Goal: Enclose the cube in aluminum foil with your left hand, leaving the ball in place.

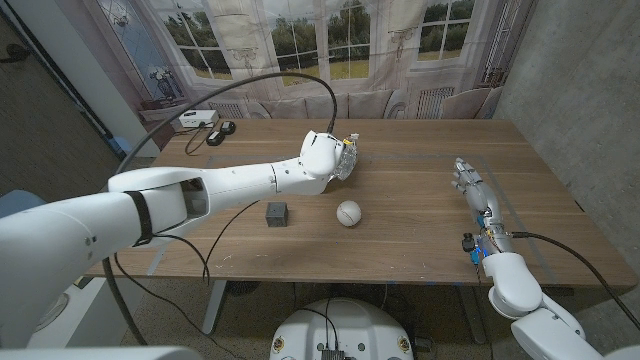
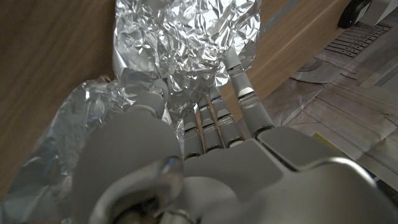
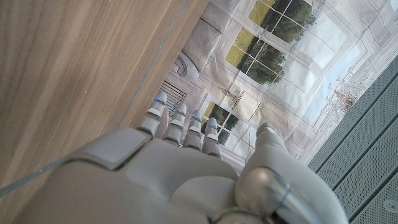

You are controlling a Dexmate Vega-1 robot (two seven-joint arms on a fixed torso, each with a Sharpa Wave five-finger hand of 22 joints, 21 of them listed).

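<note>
holding the crinkled foil (image 2: 180, 56) in our left hand (image 1: 335, 158), far of the cube (image 1: 276, 212) and ball (image 1: 348, 212) at mid-tabletop, we judged it light, tear-prone, best pinched at an edge; right hand (image 1: 476, 192) held nothing, fingers extended.

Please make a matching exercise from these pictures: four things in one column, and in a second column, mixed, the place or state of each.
1. cube
2. ball
3. aluminum foil
4. right hand

a. crumpled, in the left hand
b. white, on the table right of the cube
c. holds nothing, at the table's right side
d. dark, bare, on the table

Pairs: 1-d, 2-b, 3-a, 4-c
</note>
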